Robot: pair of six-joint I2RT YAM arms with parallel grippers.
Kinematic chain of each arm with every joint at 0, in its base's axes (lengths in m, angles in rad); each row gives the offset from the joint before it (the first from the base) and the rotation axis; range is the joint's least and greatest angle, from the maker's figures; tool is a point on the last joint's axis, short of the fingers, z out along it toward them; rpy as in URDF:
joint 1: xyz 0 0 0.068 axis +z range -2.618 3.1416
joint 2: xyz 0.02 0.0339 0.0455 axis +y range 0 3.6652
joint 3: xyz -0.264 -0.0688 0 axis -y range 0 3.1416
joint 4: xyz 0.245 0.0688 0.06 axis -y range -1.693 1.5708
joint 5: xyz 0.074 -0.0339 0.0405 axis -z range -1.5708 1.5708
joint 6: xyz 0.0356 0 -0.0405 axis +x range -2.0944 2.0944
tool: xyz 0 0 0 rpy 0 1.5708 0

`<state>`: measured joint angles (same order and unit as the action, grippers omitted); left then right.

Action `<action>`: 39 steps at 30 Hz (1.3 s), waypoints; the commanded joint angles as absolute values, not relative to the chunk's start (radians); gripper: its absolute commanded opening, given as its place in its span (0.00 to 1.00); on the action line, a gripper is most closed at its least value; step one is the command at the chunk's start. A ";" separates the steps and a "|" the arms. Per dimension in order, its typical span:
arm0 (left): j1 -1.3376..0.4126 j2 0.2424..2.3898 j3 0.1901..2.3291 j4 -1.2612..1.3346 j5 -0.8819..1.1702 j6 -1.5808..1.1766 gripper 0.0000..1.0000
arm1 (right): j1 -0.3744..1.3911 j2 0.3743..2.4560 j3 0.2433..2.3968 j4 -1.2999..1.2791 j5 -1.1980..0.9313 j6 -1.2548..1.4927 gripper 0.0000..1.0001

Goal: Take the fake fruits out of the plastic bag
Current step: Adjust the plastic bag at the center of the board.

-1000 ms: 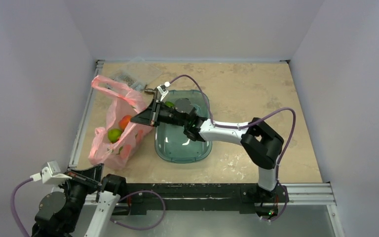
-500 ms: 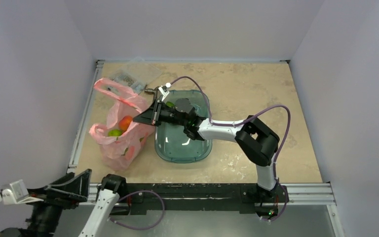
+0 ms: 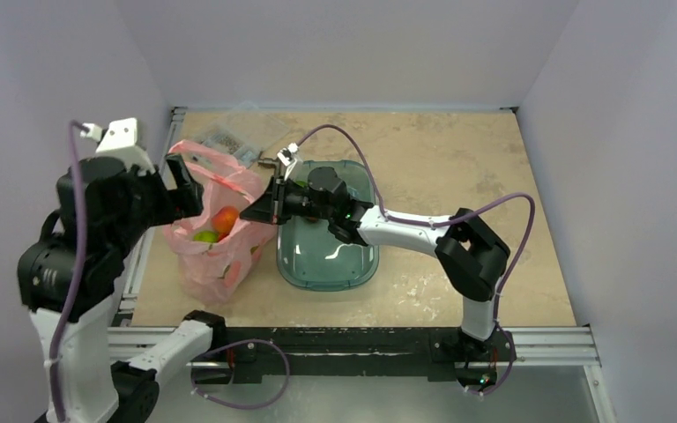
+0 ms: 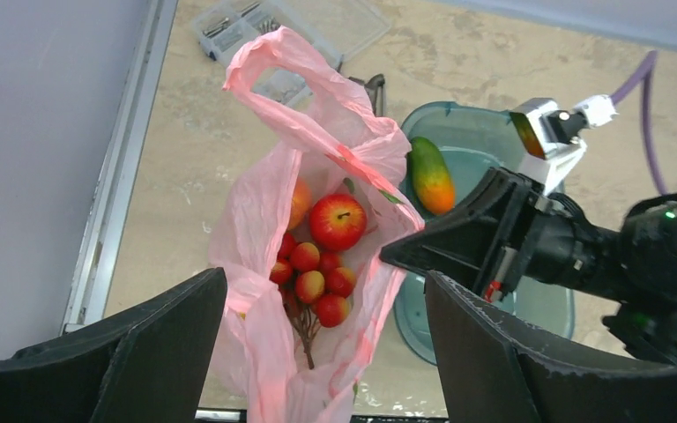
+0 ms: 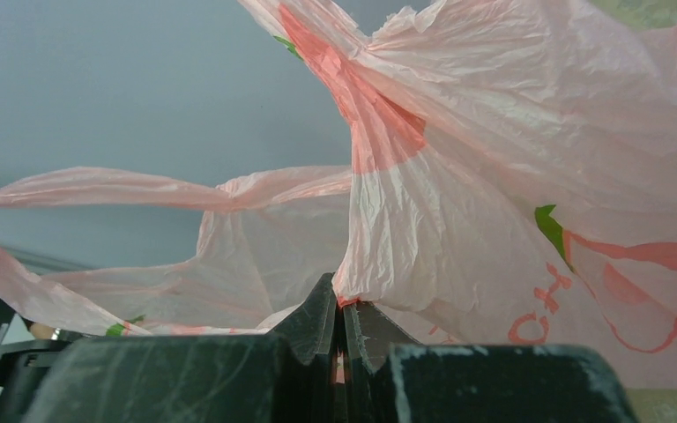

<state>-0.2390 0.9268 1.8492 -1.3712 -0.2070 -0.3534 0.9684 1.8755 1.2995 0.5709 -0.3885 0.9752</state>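
Left tool point(image 4: 324, 280) risen, spread over plastic bag point(image 4: 260, 207)

One bag point(image 3: 212, 269), one tub point(image 3: 326, 264), one box point(image 3: 238, 134)

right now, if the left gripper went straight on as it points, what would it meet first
The open left gripper probably meets the bunch of small red plastic fruits in the thin pink plastic bag; depth unclear.

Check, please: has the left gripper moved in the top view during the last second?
Yes. The left gripper went from the near rail up the view, and now hangs over the plastic bag.
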 commanded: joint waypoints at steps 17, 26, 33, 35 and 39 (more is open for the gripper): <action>-0.150 1.054 1.202 -1.128 -0.322 -0.236 0.78 | 0.971 1.799 1.366 0.449 -0.404 0.807 0.00; -0.024 0.948 1.142 -1.001 -0.181 -0.294 0.00 | 0.967 1.831 1.398 0.473 -0.408 0.801 0.00; 0.066 0.619 1.099 -0.740 -0.178 -0.432 0.00 | 0.937 1.960 1.432 0.715 -0.525 0.934 0.00; 0.070 0.550 1.068 -0.680 -0.198 -0.487 0.00 | 0.917 2.011 1.414 0.900 -0.575 1.017 0.00; 0.070 0.435 0.949 -0.539 -0.169 -0.538 0.00 | 0.891 2.119 1.422 1.028 -0.638 1.109 0.00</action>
